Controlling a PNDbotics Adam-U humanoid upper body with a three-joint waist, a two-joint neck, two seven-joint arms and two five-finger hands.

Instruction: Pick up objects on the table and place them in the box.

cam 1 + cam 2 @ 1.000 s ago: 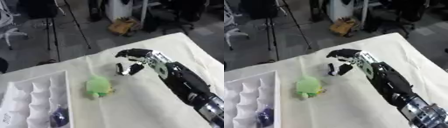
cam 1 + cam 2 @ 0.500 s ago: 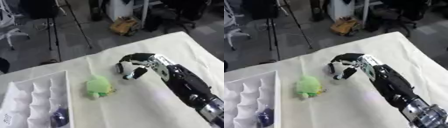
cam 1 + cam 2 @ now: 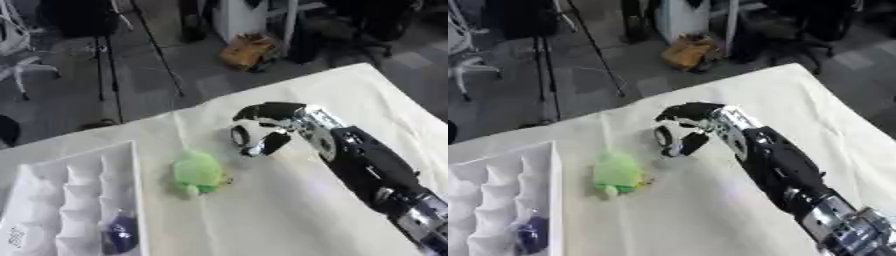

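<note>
My right hand [image 3: 273,120] reaches in from the lower right to the middle of the cloth-covered table [image 3: 289,210]. Its fingers arch over a small round dark-and-white object [image 3: 240,135], and the thumb [image 3: 272,143] reaches in from the near side, with the hand still open around the object where it lies on the cloth. A green plush toy [image 3: 196,172] lies to the left of the hand, apart from it. The white compartmented box [image 3: 74,200] stands at the left edge, with a purple thing [image 3: 119,235] in one near compartment. No left hand shows in either view.
The table's far edge runs diagonally just behind the hand. Beyond it on the floor are a tripod stand [image 3: 109,60], a yellow-brown bag [image 3: 249,50] and office chairs. Bare cloth lies in front of the toy and my forearm [image 3: 372,170].
The hand has stayed about where it was, at the small object, and its fingers and thumb have not closed around it. The green toy and the box have not moved.
</note>
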